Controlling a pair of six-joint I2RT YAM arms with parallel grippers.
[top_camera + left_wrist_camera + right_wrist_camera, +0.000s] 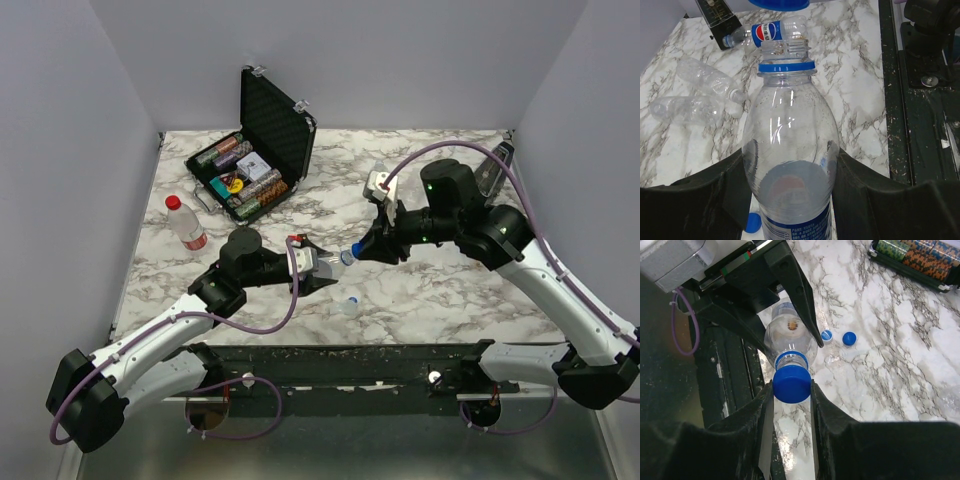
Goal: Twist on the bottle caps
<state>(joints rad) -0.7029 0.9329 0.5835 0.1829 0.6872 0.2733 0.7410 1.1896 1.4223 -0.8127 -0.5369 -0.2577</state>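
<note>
My left gripper [790,165] is shut on a clear bottle with a blue label [790,130] and holds it tilted above the table. The bottle's threaded mouth [785,47] is bare above a blue neck ring. My right gripper [791,390] is shut on a blue cap [791,384] and holds it just off the mouth, in line with it; the cap's edge shows in the left wrist view [779,4]. In the top view the two grippers [325,268] [352,252] meet at mid table. A bottle with a red cap [185,222] stands at the left.
An open black case of poker chips [255,165] stands at the back left. A Pepsi-labelled bottle [767,32] and two empty clear bottles [705,80] lie on the marble. Loose caps lie on the table, one blue [849,338] and one whitish [826,335].
</note>
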